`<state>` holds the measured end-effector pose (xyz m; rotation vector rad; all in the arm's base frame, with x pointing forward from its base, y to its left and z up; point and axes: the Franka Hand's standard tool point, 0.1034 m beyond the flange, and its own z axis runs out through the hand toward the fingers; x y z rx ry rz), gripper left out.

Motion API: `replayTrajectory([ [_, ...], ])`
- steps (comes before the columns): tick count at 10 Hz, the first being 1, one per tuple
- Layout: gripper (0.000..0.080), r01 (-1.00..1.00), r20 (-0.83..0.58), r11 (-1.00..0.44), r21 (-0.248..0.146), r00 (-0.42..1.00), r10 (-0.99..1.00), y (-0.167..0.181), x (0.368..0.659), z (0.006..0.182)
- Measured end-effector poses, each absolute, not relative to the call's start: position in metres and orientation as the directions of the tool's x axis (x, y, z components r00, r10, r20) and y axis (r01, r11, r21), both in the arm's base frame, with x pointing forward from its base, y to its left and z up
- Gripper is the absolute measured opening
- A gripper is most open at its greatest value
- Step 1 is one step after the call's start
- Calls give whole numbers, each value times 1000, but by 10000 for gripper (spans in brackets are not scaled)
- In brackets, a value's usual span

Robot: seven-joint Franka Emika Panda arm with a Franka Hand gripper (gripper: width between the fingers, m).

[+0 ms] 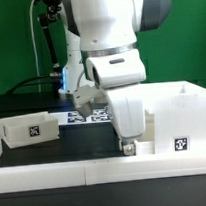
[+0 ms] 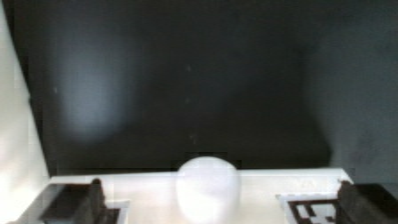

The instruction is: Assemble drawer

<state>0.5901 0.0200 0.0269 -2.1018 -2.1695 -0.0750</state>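
Observation:
In the exterior view my gripper (image 1: 127, 144) is low over the black table, close to the front rail and just to the exterior view's left of the tall white box casing (image 1: 178, 113), which carries a tag. A small white tray (image 1: 142, 145) lies under it, mostly hidden by the hand. In the wrist view that tray (image 2: 160, 192) shows a rounded knob (image 2: 208, 183) and a tag (image 2: 320, 210). My gripper (image 2: 217, 202) is open, with the dark fingers (image 2: 71, 202) wide apart on either side of the tray. A second tagged tray (image 1: 28, 129) lies on the exterior view's left.
The marker board (image 1: 92, 116) lies flat behind the arm. A long low white border rail (image 1: 66, 170) runs along the table's front edge. A white edge (image 2: 11, 110) runs along one side of the wrist view.

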Motion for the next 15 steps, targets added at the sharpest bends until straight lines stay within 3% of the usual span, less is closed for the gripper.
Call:
replayTrajectory([
  [10,649,998,119,11,-62,-4,993,36,589,27],
  [13,649,996,108,-1,-86,10,994,-3,589,28],
  [15,649,997,87,2,-73,4,996,-28,592,37],
])
